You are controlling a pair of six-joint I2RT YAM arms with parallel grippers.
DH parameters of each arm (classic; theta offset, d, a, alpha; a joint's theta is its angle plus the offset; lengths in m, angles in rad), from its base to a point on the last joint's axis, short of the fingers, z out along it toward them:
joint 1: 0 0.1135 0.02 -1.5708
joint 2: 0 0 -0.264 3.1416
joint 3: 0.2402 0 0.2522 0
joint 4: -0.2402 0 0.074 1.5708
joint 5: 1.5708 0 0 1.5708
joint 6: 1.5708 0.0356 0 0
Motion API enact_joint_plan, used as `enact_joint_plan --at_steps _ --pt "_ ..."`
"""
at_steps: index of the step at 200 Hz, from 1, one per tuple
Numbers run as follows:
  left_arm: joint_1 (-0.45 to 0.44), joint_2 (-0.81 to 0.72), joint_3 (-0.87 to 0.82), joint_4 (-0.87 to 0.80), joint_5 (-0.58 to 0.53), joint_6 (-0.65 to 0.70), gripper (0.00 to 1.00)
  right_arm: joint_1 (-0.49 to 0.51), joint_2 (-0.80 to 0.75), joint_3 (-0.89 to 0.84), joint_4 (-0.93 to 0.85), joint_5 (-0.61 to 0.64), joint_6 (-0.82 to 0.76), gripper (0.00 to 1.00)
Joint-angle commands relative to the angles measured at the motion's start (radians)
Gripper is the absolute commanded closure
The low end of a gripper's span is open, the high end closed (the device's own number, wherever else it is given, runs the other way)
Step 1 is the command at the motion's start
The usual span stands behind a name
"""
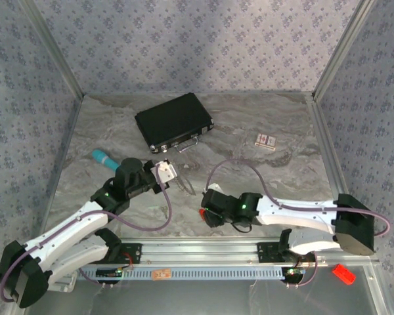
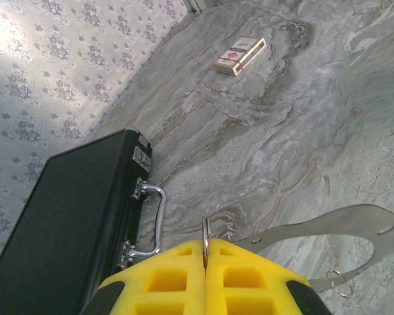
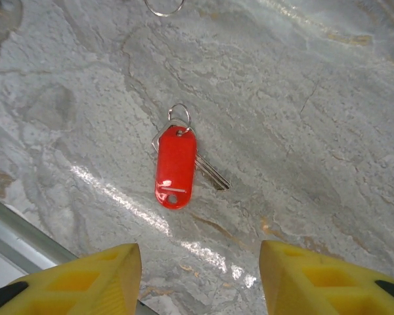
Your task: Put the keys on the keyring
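Observation:
One of the keys (image 3: 211, 174), silvery with a red plastic tag (image 3: 176, 167) and a small split ring, lies flat on the marble table. My right gripper (image 3: 200, 252) hovers just short of it, open, with nothing between its yellow fingers. In the top view it (image 1: 207, 211) sits near the front middle. My left gripper (image 2: 205, 259) is shut on a thin metal ring seen edge-on. From that ring a grey curved band, the keyring (image 2: 328, 230), sweeps to the right over the table. From above, the left gripper (image 1: 165, 172) is left of centre.
A black case (image 1: 174, 121) with a chrome handle (image 2: 159, 216) lies at the back, close to the left gripper. A teal stick (image 1: 104, 158) lies to the left, and a small card box (image 1: 266, 140) at the back right. Patterned walls enclose the table.

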Motion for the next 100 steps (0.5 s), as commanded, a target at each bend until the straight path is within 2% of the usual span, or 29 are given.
enact_joint_plan --at_steps 1,47,74,100 --pt "0.006 -0.025 -0.012 0.057 -0.011 -0.011 1.00 -0.013 0.043 0.045 0.008 -0.004 0.046 0.47" --pt "0.007 -0.021 -0.018 0.053 -0.016 0.003 1.00 -0.108 0.140 0.054 0.133 -0.150 -0.004 0.49" --pt "0.011 -0.011 -0.019 0.057 -0.013 0.009 1.00 -0.172 0.192 0.066 0.177 -0.235 -0.081 0.55" --pt "0.013 -0.012 -0.025 0.064 -0.005 0.008 1.00 -0.191 0.221 0.072 0.192 -0.268 -0.110 0.58"
